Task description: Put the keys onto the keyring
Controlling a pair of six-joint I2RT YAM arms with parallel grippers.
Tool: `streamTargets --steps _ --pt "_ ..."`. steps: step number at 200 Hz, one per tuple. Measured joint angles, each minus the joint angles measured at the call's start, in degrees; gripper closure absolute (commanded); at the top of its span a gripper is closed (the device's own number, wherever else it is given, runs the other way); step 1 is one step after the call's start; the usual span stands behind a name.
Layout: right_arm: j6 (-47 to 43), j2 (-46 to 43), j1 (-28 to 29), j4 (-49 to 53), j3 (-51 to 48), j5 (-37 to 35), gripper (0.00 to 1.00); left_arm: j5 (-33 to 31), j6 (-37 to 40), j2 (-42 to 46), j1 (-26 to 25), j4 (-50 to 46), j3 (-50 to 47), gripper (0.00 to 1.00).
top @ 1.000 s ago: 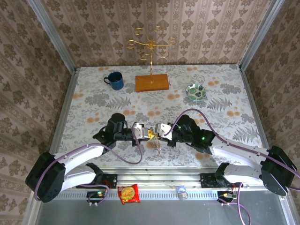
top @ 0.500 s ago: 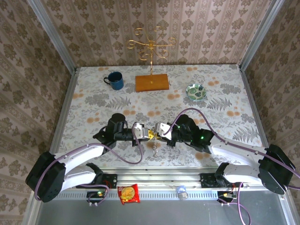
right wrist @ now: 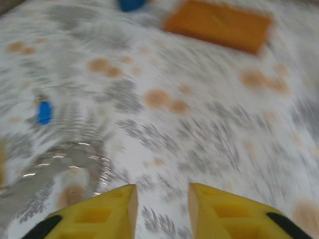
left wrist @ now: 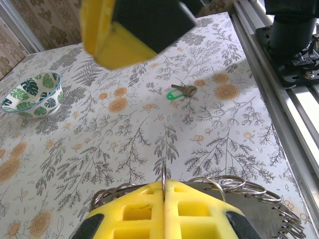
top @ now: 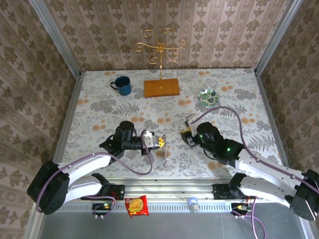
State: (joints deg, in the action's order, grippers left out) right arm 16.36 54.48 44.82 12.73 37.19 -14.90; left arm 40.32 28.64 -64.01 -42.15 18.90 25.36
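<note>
Green key (left wrist: 178,92) loose on bench (left wrist: 124,144), unthreaded. Left gripper (left wrist: 164,186) jaws pressed together, pinching keyring (left wrist: 244,201) edge above bench. Right gripper (right wrist: 160,199) jaws spread, empty. Blue key (right wrist: 44,112) near ring; blur hides whether threaded. At least one key left.

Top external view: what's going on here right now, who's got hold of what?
The left gripper is shut on the keyring, holding it near the front edge of the table. The right gripper sits a little to its side, jaws open and empty. Neither key is on the ring yet: the green key and the blue key both lie loose on the table.
</note>
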Motion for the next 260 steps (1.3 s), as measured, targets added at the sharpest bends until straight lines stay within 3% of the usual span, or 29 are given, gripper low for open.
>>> streamTargets --steps 30,68,86,120,183,260 --pt "22.4 1.3 -6.8 19.1 2.0 -2.9 0.68 -1.4 -0.5 0.4 -0.2 -0.1 0.0 1.0" --pt "34.1 4.2 -14.4 32.8 1.9 -1.2 0.62 -2.4 -1.7 1.6 -0.3 -0.2 0.0 1.0" --pt "35.9 5.2 -17.0 34.4 1.4 -0.1 0.57 -2.8 -1.7 1.8 -0.7 -0.2 0.0 1.0" --pt "36.8 8.5 -20.8 33.6 -1.4 3.5 0.61 -3.1 -1.7 1.9 -1.3 -0.2 0.0 1.0" --pt "38.9 15.1 -21.0 29.4 -2.0 8.4 0.59 -3.1 -1.7 1.9 -1.4 -0.2 0.0 1.0" --pt "39.7 19.0 -21.0 29.0 -1.7 8.0 0.81 -3.1 -1.7 1.9 -1.8 -0.3 0.0 1.0"
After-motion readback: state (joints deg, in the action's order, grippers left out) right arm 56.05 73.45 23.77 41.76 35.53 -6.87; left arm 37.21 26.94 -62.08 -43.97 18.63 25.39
